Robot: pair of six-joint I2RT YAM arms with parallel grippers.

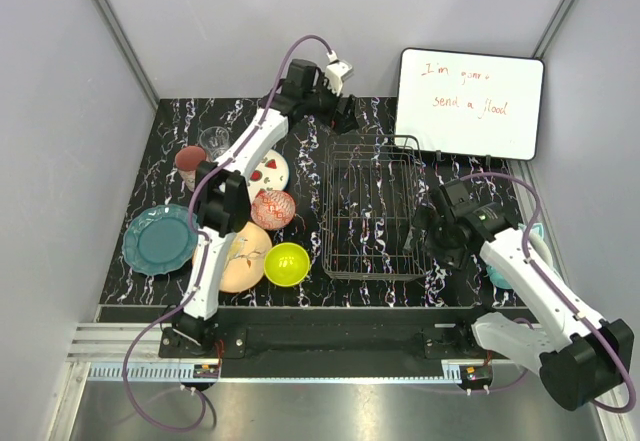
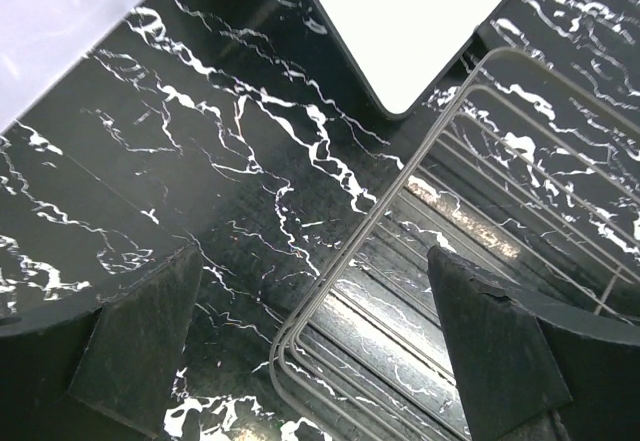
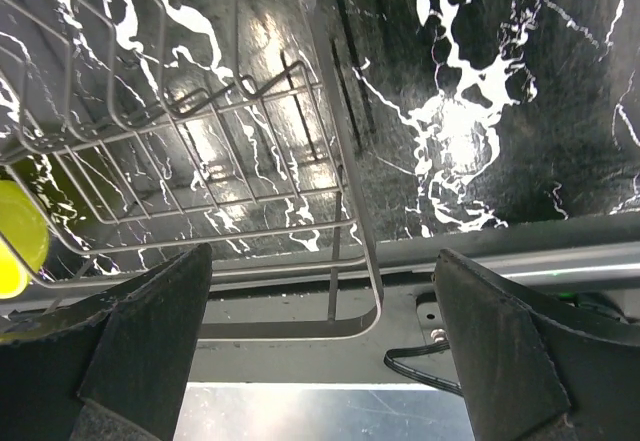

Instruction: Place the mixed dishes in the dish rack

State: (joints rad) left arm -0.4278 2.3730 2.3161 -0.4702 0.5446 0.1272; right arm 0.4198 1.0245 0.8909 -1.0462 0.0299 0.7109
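Left fingers stand wide apart and empty, hovering by the far left corner of the dish rack. That arm stretches long across the counter, elbow hanging over the dishes. The right fingers gape too, holding nothing, above the rack's near right corner. Most dishes lie left of the rack: teal plate, peach plate, green bowl, patterned bowl, watermelon plate, mug, glass. A whiteboard leans behind

- Left arm: white shells, black joints, mauve cable exiting the base at 7 o'clock.
- Right arm: identical finish, mauve cable.
- Gripper fingers: matt black wedges.
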